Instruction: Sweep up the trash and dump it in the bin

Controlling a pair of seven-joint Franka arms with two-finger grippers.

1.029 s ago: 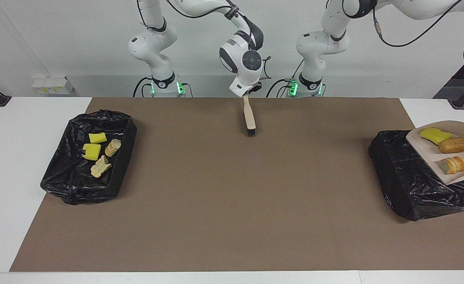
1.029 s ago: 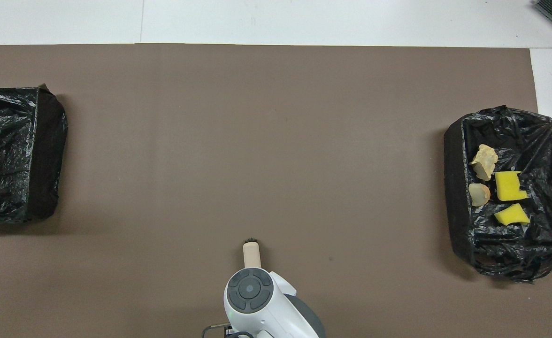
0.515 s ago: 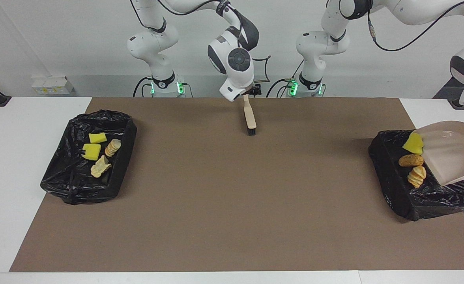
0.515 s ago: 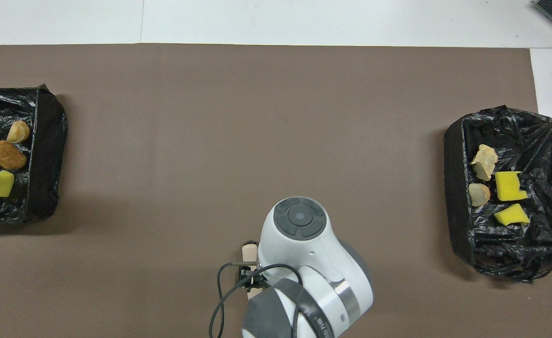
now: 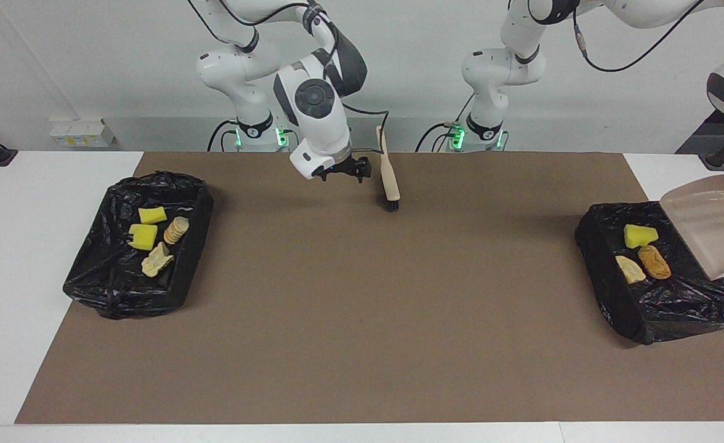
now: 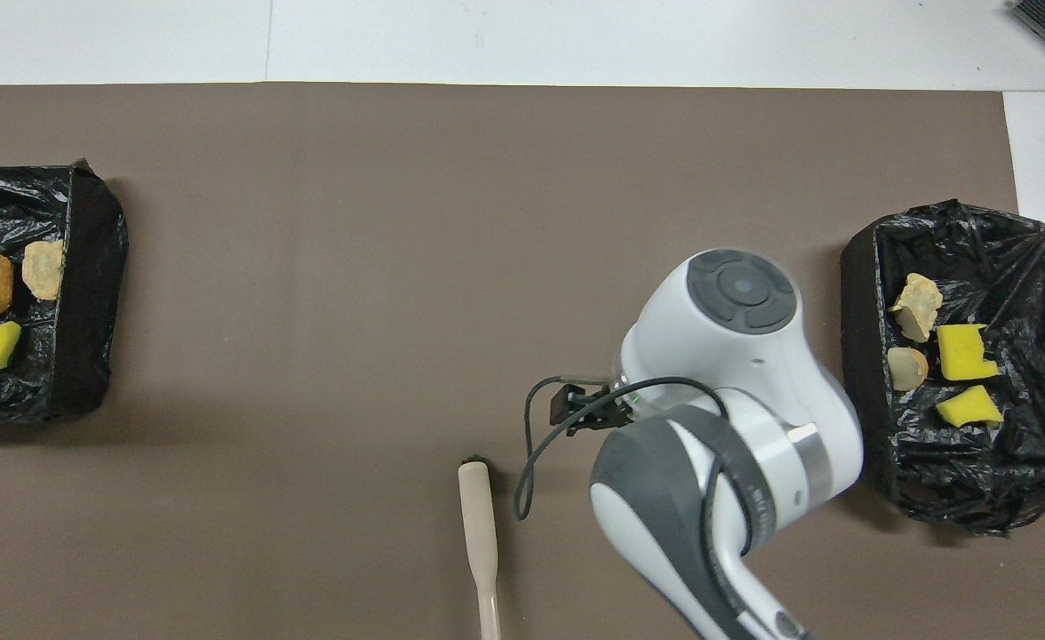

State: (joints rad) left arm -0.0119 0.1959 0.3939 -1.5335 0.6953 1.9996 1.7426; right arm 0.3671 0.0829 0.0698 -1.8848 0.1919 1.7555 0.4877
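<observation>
Right gripper hangs with jaws apart and empty over the mat near its robot-side edge, just beside the brush, with bare mat open farther out. Trash lies well apart from it: three pieces in the bin at the left arm's end, four in the bin at the right arm's end. Only the facing view shows the dustpan tilted over the former, clamped by the out-of-frame left gripper.

Beige dark-bristled wooden brush lies just beside right gripper, toward left arm's end. Two black-lined bins sit well apart from it at the table ends, yellow-sponge-and-bread trash inside both.
</observation>
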